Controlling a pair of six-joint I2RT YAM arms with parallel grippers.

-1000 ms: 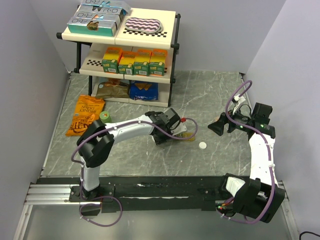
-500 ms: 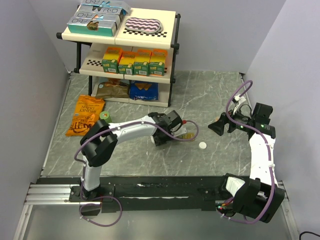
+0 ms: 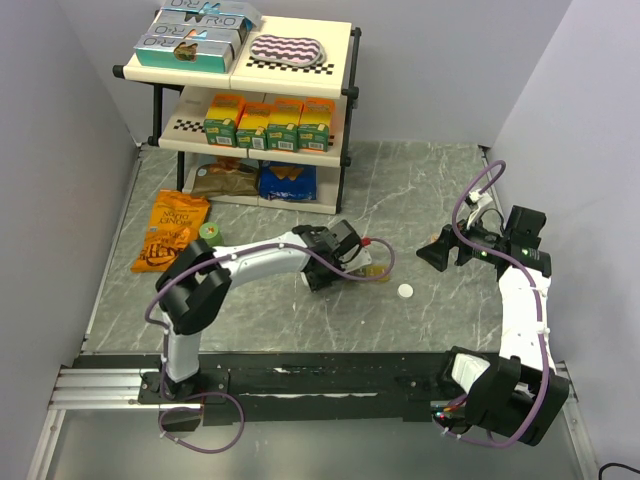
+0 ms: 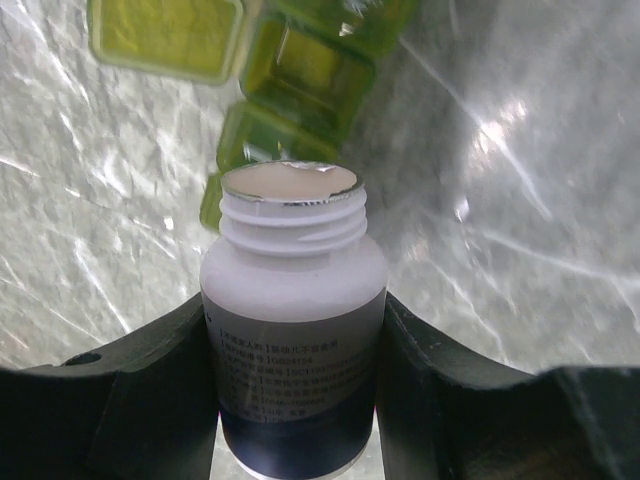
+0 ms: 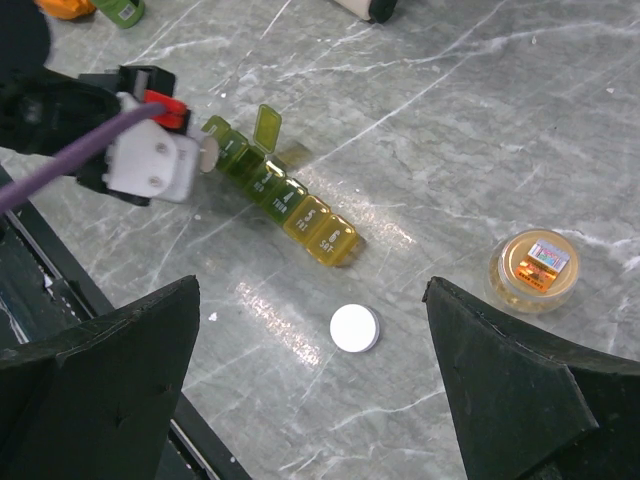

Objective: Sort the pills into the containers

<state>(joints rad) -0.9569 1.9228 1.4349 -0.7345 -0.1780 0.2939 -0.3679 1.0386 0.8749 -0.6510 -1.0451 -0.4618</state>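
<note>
My left gripper (image 4: 293,325) is shut on a white pill bottle (image 4: 293,265), uncapped, its mouth tipped toward the containers (image 4: 310,75). These form a strip of green-to-yellow compartments (image 5: 282,198) lying on the marble table, one lid standing open. In the top view the left gripper (image 3: 342,255) sits over the strip's left end (image 3: 374,270). No loose pills show; the bottle's contents are hidden. The bottle's white cap (image 5: 355,328) lies below the strip. My right gripper (image 5: 312,290) hangs open above the cap, holding nothing, at the right of the top view (image 3: 432,252).
A small jar with a gold lid (image 5: 535,268) stands right of the cap. A three-tier rack (image 3: 345,95) with boxes stands at the back. Snack bags (image 3: 172,230) and a small green tub (image 3: 210,232) lie at the left. Grey walls close both sides.
The left wrist with the bottle has shifted slightly over the strip's left end. The right arm has not moved.
</note>
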